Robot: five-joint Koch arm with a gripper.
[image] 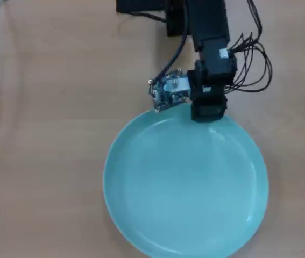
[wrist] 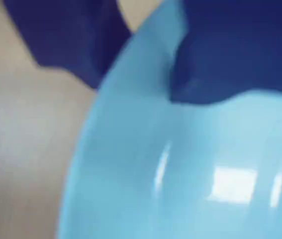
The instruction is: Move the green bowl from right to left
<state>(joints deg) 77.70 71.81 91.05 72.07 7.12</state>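
The green bowl (image: pixel 184 188) is a wide, shallow pale mint dish on the wooden table, in the lower middle of the overhead view, its near edge cut off by the frame. My gripper (image: pixel 208 114) comes down from the top and sits at the bowl's far rim. In the wrist view the bowl (wrist: pixel 180 174) fills the lower right, and its rim runs up between my two dark jaws. One jaw is outside the rim on the left, the other inside on the right. The gripper (wrist: pixel 136 87) is shut on the rim.
The arm's black body and base (image: pixel 206 21) stand at the top edge. A loop of thin cables (image: pixel 257 59) hangs to the arm's right. A small circuit board (image: pixel 168 88) sticks out left of the wrist. Bare wooden table (image: pixel 44 134) lies left of the bowl.
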